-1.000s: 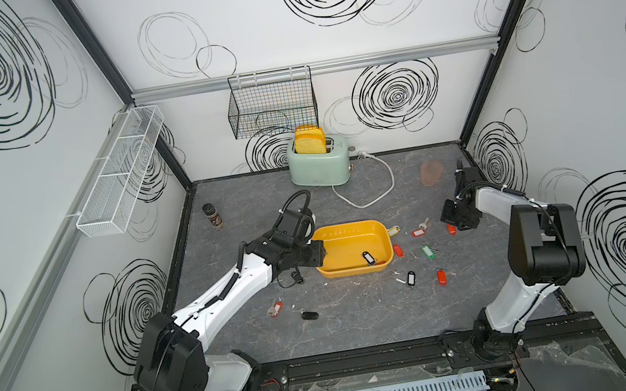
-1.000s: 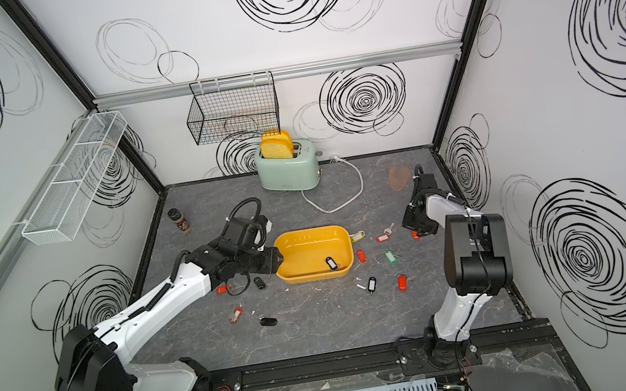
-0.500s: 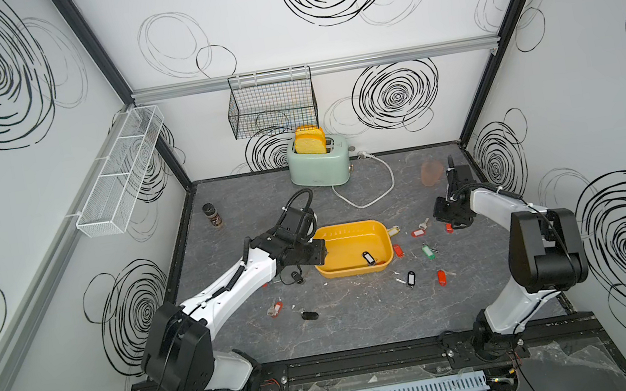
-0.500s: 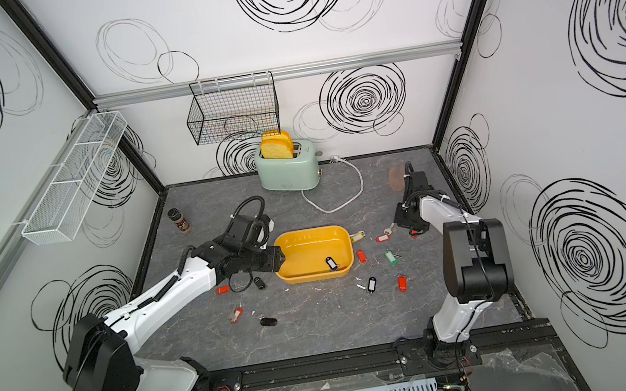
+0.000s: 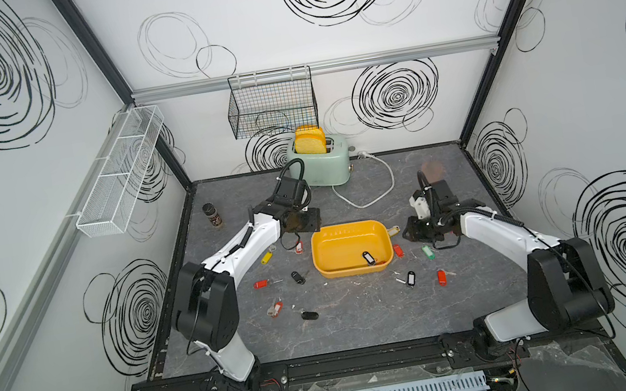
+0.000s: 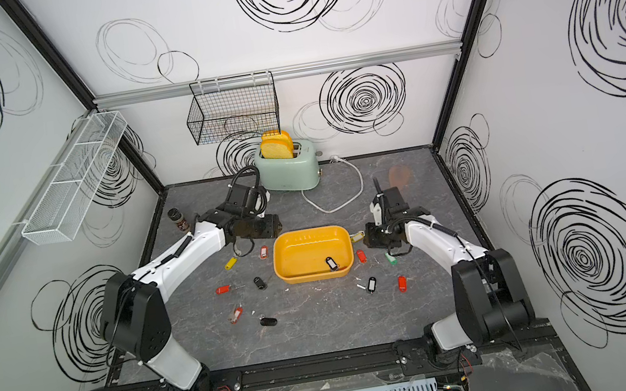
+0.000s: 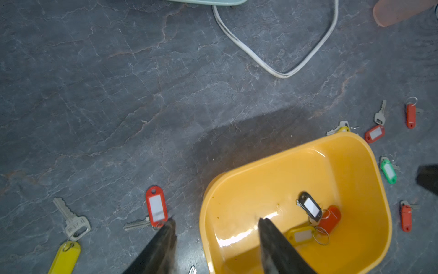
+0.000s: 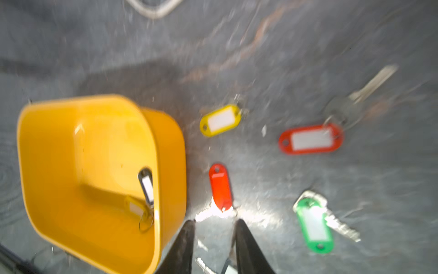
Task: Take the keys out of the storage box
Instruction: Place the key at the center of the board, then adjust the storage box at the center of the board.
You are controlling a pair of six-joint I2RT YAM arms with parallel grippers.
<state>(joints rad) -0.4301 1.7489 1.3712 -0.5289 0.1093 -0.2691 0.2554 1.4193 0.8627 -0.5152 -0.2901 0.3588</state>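
Presently, the left gripper (image 7: 216, 221) stands spread and empty, its fingers either side of the storage box (image 7: 260, 170) rim; the right gripper (image 8: 215, 221) is slightly parted, holding nothing, just beside the box; three keys (image 7: 309, 208) lie inside, the others scattered on the table (image 5: 364, 323).

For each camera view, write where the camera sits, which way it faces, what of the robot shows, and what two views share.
Both top views: high at the front, looking down on the table; left arm and right arm show whole.
Left wrist: on the left arm, facing down at the storage box; its parted jaws show.
Right wrist: on the right arm, facing down beside the storage box; its parted jaws show.
Shared: both wrist views show the storage box holding the black-tagged key.
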